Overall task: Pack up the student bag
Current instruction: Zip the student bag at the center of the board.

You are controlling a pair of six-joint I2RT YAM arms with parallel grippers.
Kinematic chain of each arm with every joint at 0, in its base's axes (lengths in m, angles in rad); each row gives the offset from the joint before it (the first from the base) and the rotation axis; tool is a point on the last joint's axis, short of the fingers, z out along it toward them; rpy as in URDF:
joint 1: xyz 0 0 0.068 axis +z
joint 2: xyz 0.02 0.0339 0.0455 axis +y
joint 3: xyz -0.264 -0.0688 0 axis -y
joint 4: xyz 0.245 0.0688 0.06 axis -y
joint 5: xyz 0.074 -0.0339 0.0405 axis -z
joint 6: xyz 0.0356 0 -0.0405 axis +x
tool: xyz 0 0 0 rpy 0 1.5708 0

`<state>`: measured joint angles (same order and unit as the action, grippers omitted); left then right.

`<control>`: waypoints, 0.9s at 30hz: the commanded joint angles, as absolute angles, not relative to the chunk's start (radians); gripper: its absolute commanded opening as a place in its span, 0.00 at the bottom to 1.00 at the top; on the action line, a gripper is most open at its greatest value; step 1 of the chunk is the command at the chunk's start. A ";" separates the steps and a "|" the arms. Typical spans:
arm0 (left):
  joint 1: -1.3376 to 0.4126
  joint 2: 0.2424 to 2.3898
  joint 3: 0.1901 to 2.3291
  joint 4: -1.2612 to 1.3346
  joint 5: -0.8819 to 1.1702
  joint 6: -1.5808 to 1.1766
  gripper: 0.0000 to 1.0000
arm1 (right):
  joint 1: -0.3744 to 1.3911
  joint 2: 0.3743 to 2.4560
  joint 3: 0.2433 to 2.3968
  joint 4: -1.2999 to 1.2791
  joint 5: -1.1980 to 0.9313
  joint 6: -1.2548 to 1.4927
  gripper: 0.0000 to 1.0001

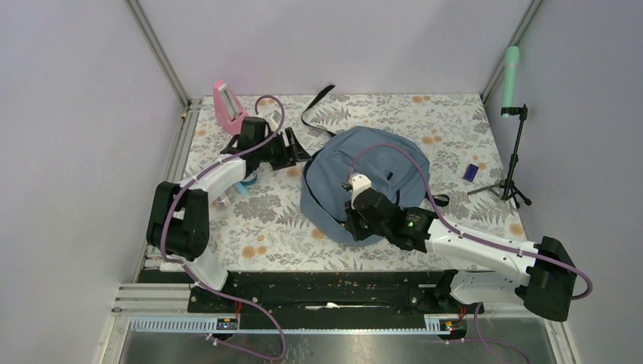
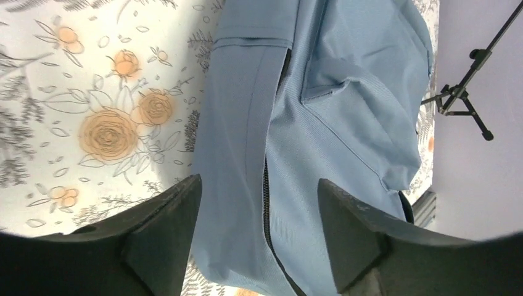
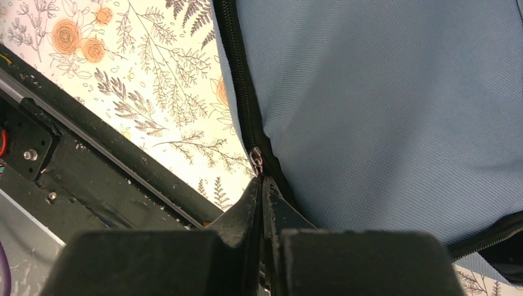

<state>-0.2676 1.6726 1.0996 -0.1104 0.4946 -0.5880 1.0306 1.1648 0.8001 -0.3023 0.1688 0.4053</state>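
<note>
**Zipper pull gripped, packing barely begun**

Closest to the lens, the left gripper [image 2: 259,185]: spread wide, holding nothing, aimed at the left flank of the student bag [image 1: 379,163], with no contact visible. Far left on the bench [image 1: 265,220], a pink item [image 1: 226,102] upright near the back corner and a small pale-blue item [image 1: 244,186] beside the left arm, both outside the bag.

In the middle, the bag itself, lying on the bench. Zipper [image 3: 237,61] partly open. Inside hidden, so impossible to tell what it holds, if anything.

At the bag's near edge, the right gripper [image 3: 264,185], pinched tight on the zipper pull [image 3: 257,161]. Further right, a small dark-blue block [image 1: 471,172] loose on the bench, well apart from the bag. Then a tripod stand [image 1: 515,163] at the right edge.

Judged early in the task: probably opening the main compartment. Nothing seen packed. Loose items left to load, then closing.
</note>
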 commanded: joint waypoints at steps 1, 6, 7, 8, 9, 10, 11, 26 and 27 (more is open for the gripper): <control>-0.258 1.525 1.083 -0.081 0.419 -0.547 0.77 | 1.040 1.146 0.815 -0.258 0.169 0.412 0.00; -0.266 1.366 0.974 -0.087 0.395 -0.556 0.90 | 1.040 1.151 0.805 -0.188 0.150 0.421 0.00; -0.270 1.340 0.948 -0.090 0.390 -0.558 0.91 | 1.039 1.154 0.807 -0.179 0.147 0.420 0.00; -0.276 1.306 0.921 -0.096 0.385 -0.564 0.91 | 1.040 1.160 0.812 -0.175 0.145 0.420 0.00; -0.284 1.277 0.880 -0.099 0.381 -0.571 0.91 | 1.040 1.167 0.819 -0.173 0.143 0.418 0.00; -0.294 1.246 0.849 -0.099 0.377 -0.582 0.91 | 1.040 1.176 0.826 -0.173 0.140 0.416 0.00; -0.306 1.213 0.815 -0.098 0.369 -0.595 0.91 | 1.040 1.184 0.831 -0.170 0.140 0.414 0.00; -0.630 1.073 0.600 -0.022 0.229 -0.792 0.83 | 1.040 1.236 0.870 -0.130 0.111 0.410 0.00; -0.642 1.086 0.599 -0.012 0.228 -0.798 0.81 | 1.040 1.237 0.871 -0.130 0.111 0.409 0.00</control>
